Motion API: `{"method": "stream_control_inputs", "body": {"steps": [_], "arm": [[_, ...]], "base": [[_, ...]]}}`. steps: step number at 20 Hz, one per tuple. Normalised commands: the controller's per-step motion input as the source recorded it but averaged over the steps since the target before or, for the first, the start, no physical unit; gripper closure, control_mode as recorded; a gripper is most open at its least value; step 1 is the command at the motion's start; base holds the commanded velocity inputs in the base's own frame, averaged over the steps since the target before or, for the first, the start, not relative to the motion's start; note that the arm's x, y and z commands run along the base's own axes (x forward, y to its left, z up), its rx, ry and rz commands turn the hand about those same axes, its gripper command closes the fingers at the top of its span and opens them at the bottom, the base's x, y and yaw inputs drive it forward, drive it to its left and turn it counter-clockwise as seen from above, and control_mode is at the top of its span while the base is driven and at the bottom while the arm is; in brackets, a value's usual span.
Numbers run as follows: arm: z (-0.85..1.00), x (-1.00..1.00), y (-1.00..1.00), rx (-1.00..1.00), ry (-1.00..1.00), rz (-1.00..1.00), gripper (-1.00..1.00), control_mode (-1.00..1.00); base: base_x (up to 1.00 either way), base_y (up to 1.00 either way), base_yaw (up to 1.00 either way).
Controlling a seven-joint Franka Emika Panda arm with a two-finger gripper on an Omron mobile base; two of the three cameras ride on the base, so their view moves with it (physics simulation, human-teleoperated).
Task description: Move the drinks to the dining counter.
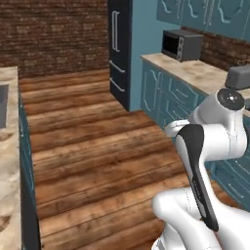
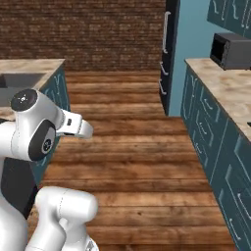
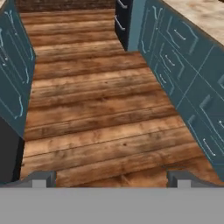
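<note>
The drinks are out of view. My gripper [image 3: 110, 179] hangs over the wooden floor [image 3: 96, 113] of the aisle. Its fingertips [image 3: 41, 178] stand far apart at the bottom of the hand view with nothing between them, so it is open. A beige marble top on teal fronts [image 1: 195, 73] runs along the right and carries a microwave [image 1: 181, 45]. I cannot tell whether this is the dining counter. The white arm [image 2: 34, 130] is folded close over the base.
On the left, a marble counter [image 2: 34, 66] holds a built-in grey sink [image 2: 19, 81]. A dark tall fridge [image 1: 119, 49] stands at the far end of the right row, before a brick wall [image 1: 53, 34]. A grey toaster [image 1: 239, 77] sits beside the arm.
</note>
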Motion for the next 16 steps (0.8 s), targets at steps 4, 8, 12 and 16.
{"method": "stream_control_inputs", "body": {"steps": [4, 8, 12, 16], "arm": [[0.00, 0.00, 0.00, 0.00, 0.00, 0.00, -1.00, 1.00], [0.00, 0.00, 0.00, 0.00, 0.00, 0.00, -1.00, 1.00], [0.00, 0.00, 0.00, 0.00, 0.00, 0.00, -1.00, 1.00], [0.00, 0.00, 0.00, 0.00, 0.00, 0.00, -1.00, 1.00]], "base": [[0.17, 0.00, -0.61], [0.73, 0.00, -0.40], [0.73, 0.00, -0.35], [0.76, -0.17, -0.33]]}}
